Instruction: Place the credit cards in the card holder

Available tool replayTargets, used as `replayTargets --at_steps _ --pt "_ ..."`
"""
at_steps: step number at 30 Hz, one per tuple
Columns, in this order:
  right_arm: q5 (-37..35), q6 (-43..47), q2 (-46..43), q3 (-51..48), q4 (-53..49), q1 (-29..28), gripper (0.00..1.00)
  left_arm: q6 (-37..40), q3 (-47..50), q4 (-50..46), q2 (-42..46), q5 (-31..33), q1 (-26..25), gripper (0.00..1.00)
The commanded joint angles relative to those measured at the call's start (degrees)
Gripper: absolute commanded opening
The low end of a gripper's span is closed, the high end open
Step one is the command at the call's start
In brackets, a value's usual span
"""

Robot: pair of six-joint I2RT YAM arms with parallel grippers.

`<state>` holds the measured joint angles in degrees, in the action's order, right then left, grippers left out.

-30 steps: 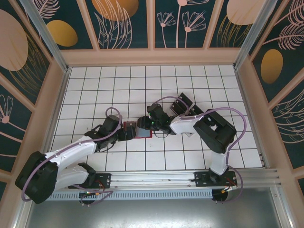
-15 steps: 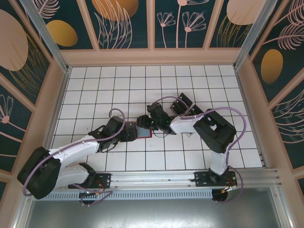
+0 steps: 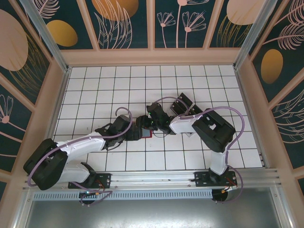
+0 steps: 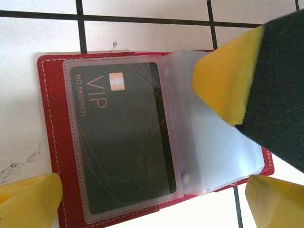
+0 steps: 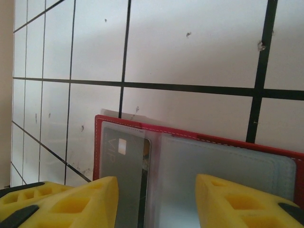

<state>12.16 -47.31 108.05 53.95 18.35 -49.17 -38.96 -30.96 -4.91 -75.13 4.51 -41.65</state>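
White tiled floor [image 3: 95, 85], teal floral walls [image 3: 123, 23]

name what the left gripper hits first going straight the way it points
The left gripper would probably meet the open card holder first, at the clear sleeve over a credit card; depth is unclear.

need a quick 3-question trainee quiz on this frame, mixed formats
1. True or false: the card holder lies closed.
2. Which word is printed on the credit card inside the clear sleeve? A) GOLD B) VIP C) CLUB
3. Fill in: the left pincer stands ____.
Key: 1 false; 2 B; 3 open.
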Motion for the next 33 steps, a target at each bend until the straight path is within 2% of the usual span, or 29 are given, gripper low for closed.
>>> replayTargets --at_steps 1,25,33 --pt "1.2 -1.1 1.4 0.4 1.7 0.3 0.46 1.0 -1.4 1.0 -0.9 1.6 -0.8 0.99" --pt "2.8 -2.1 2.4 0.9 3.3 0.1 0.46 1.2 -2.4 1.3 -8.3 6.4 -1.8 0.98" --pt "0.9 -1.6 -3.4 -1.6 3.3 1.3 0.47 -0.8 -1.6 -0.9 -9.6 8.3 -1.8 0.98"
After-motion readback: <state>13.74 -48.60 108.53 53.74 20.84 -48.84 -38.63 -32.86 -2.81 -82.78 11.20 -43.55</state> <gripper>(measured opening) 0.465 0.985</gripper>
